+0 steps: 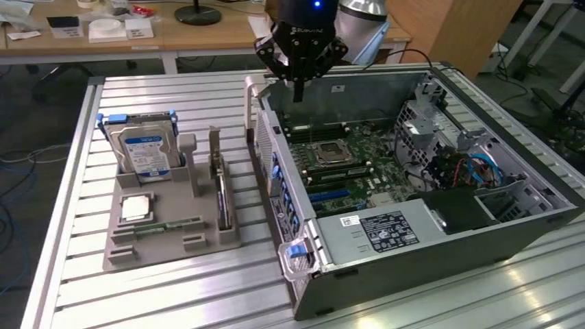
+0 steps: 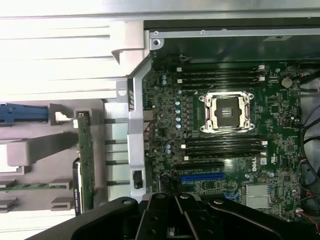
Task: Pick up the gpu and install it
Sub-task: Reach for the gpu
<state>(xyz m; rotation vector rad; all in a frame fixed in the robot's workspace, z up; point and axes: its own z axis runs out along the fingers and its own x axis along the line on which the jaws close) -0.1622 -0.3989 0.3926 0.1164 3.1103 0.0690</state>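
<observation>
Above the open computer case's (image 1: pixel 512 226) far edge, I see my gripper (image 1: pixel 297 92) clenched shut, empty; the gpu (image 1: pixel 220 185) stands on edge in the grey holder (image 1: pixel 183 236), well apart.

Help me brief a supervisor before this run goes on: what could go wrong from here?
1. The gripper hangs shut and empty over the computer case; the gpu stands untouched in the gray holder. Crossing low might clip the case's side wall between them.
2. The gpu stands thin and upright; an off-centre grasp might tip it.
3. The CPU socket lies exposed; a dropped card might hit it.
</observation>
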